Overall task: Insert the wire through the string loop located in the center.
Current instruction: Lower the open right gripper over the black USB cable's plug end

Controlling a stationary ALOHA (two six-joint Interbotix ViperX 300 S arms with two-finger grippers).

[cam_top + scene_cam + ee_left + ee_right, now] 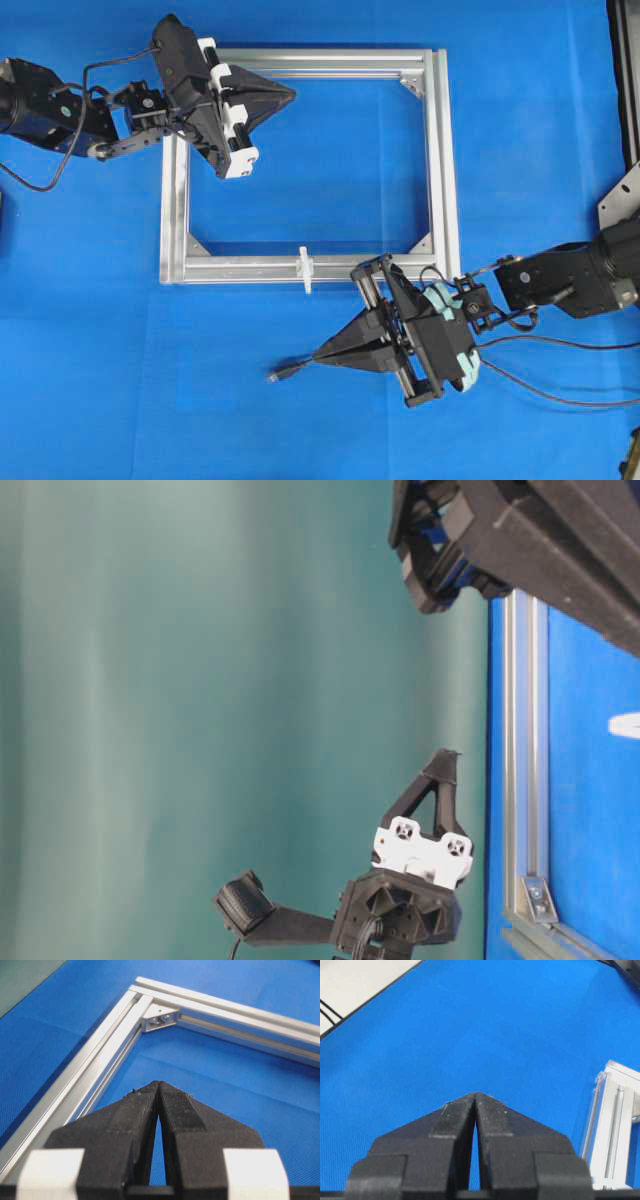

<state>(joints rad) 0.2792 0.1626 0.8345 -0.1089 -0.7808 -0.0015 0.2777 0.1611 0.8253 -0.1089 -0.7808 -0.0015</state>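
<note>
On the left we see the left gripper [285, 93], black with white trim, clenched on nothing, its tips hanging over the bare cloth just inside the top bar of the rectangular silver aluminium frame [172, 200] lying on the blue cloth [100, 330]. The frame is the nearest thing to a container here, and it encloses only bare cloth. Moving right, the tiny white upright string loop [305, 270] stands on the frame's lower bar, near its middle. Below it lies the long thin black wire [296, 369], its small dark plug [276, 377] apart from the loop and outside the frame. The black right gripper [318, 355] is also clenched and empty, its tips close to the wire; we cannot tell whether they touch it. We judge the main risks to be a grip too far from the plug, letting the end droop and miss the narrow opening, or a hard push bending the loop aside.
</note>
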